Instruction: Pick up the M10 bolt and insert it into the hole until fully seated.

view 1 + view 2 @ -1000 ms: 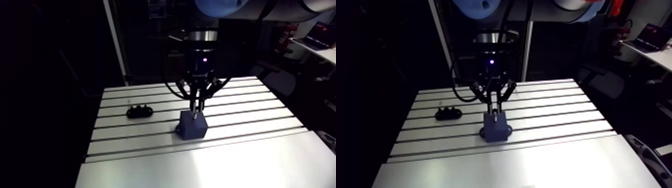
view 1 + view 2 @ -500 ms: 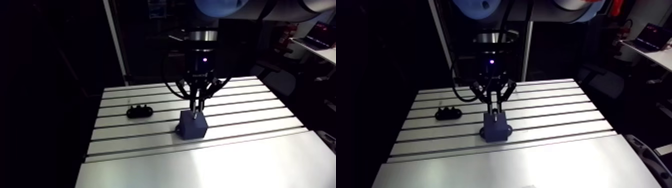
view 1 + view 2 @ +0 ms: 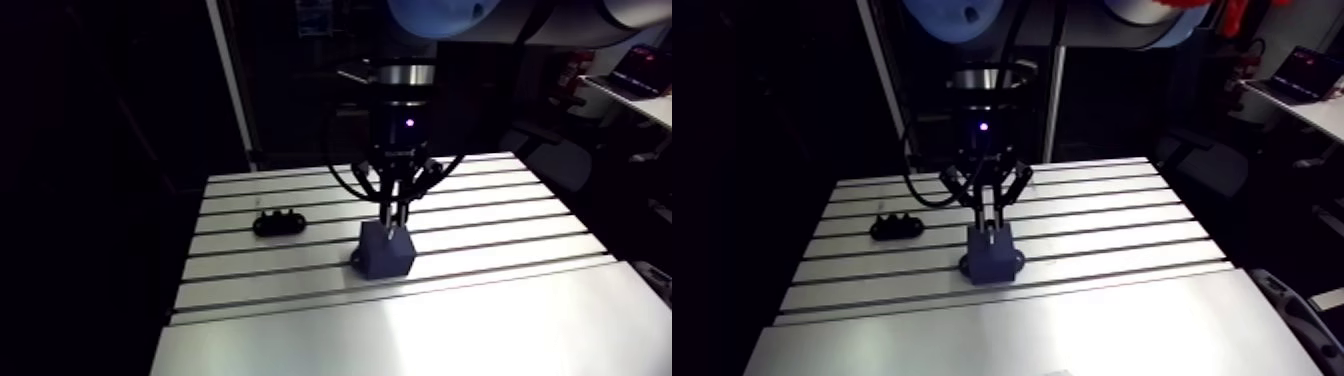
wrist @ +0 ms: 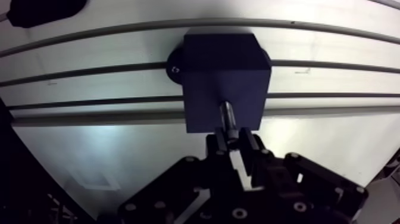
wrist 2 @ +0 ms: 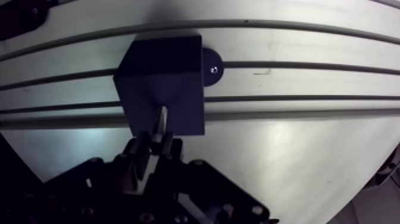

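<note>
Table (image 3: 480, 300), arm view: slotted aluminium, its grooves running left to right, pale under the light.
Block (image 3: 387, 255), arm view: dark blue, standing near the middle of the table on a round foot.
Holder (image 3: 278, 222), arm view: small and black, lying well apart from the block, to its left and a little farther back.
Gripper (image 3: 393, 212), arm view: it hung straight down over the block, its tips just above the top face.
M10 bolt (image 4: 227, 114), wrist view: upright, its shank reaching down to the block's top face and covering the hole; how deep it sat could not be told.
Pincer, wrist view: the fingers (image 4: 257, 156) were drawn almost together, pinching the bolt's upper end; they touched nothing else.
Handling, as a judgement: a steel bolt is stiff, heavy for its size and smooth enough to slip or tilt in a pinch. The head end looked the right place to hold, leaving the shank free. Any lean would likely jam it in the hole.
</note>
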